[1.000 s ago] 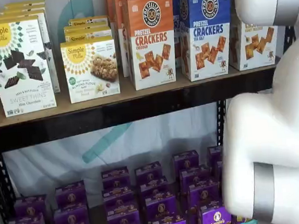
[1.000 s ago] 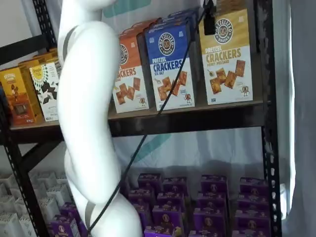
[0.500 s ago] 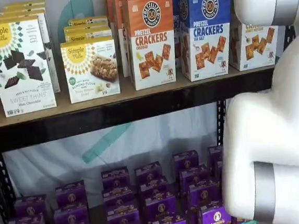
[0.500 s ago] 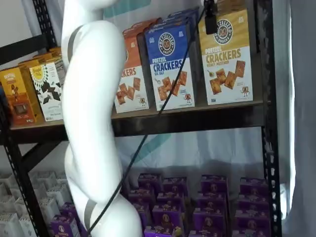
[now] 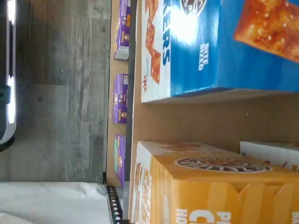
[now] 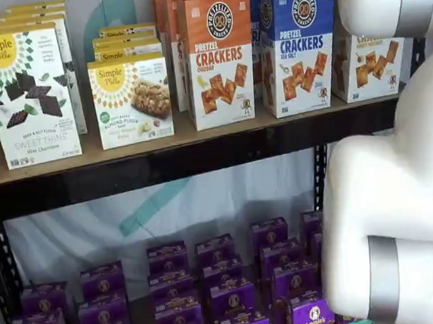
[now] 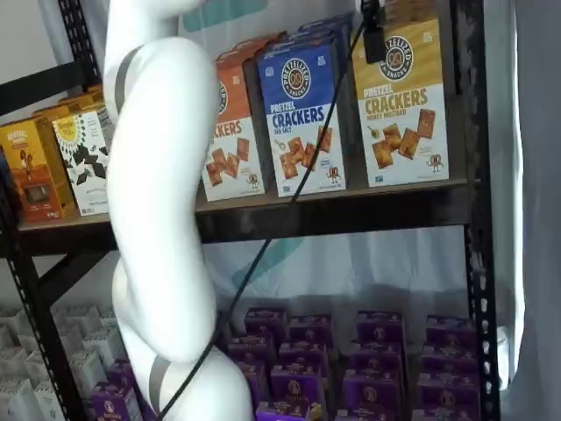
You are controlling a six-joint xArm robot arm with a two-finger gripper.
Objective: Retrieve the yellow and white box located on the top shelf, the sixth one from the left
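Observation:
The yellow and white box (image 7: 399,101) stands upright at the right end of the top shelf (image 7: 351,212), beside a blue Pretzel Crackers box (image 7: 302,114). In a shelf view the arm hides most of it and only its white lower part (image 6: 367,65) shows. The wrist view shows its yellow top (image 5: 210,186) close up, with the blue box (image 5: 224,42) beside it on the tan board (image 5: 187,116). My gripper (image 7: 372,31) shows only as black fingers hanging from the top edge over the box's upper left corner, a cable beside them. No gap or grip can be made out.
An orange Pretzel Crackers box (image 6: 218,56) and white Simple Mills boxes (image 6: 27,95) stand further left on the top shelf. Purple boxes (image 6: 228,290) fill the lower shelf. A black upright (image 7: 473,175) stands right of the yellow box. The white arm (image 7: 162,219) crosses the front.
The arm's white links have shifted slightly in both shelf views. The black fingers stay at the yellow box's upper left corner. No box has visibly moved.

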